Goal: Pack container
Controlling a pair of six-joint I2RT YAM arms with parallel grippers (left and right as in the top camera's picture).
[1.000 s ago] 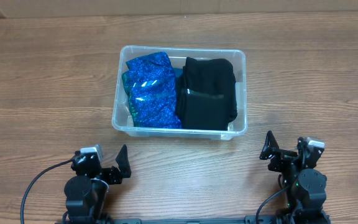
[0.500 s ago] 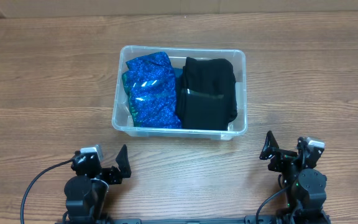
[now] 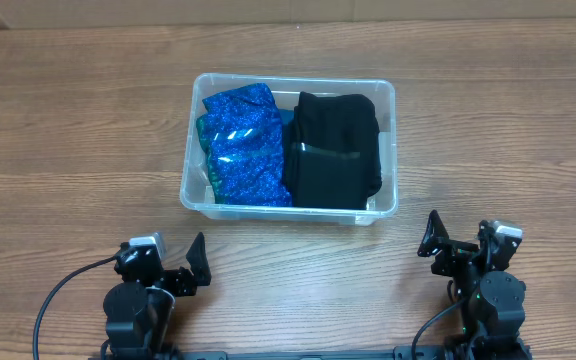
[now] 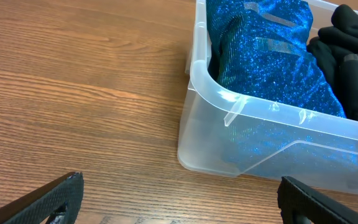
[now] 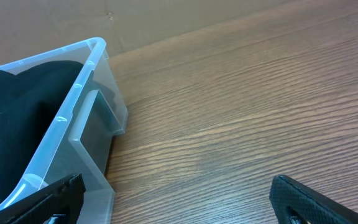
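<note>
The clear plastic container (image 3: 386, 100) stands mid-table. Inside it lie a sparkly blue folded garment (image 3: 244, 145) on the left and a black folded garment (image 3: 334, 150) on the right. My left gripper (image 3: 199, 261) is open and empty near the front edge, left of the container. My right gripper (image 3: 431, 234) is open and empty at the front right. The left wrist view shows the container's near left corner (image 4: 204, 118) with the blue garment (image 4: 272, 50) behind my open jaws (image 4: 179, 202). The right wrist view shows the container's right corner (image 5: 95, 124), the black garment (image 5: 17, 124) and open jaws (image 5: 179, 202).
The wooden table (image 3: 68, 130) runs around the container on all sides. A brown cardboard wall (image 5: 73, 18) stands behind the table's far edge. Black cables trail from both arm bases at the front.
</note>
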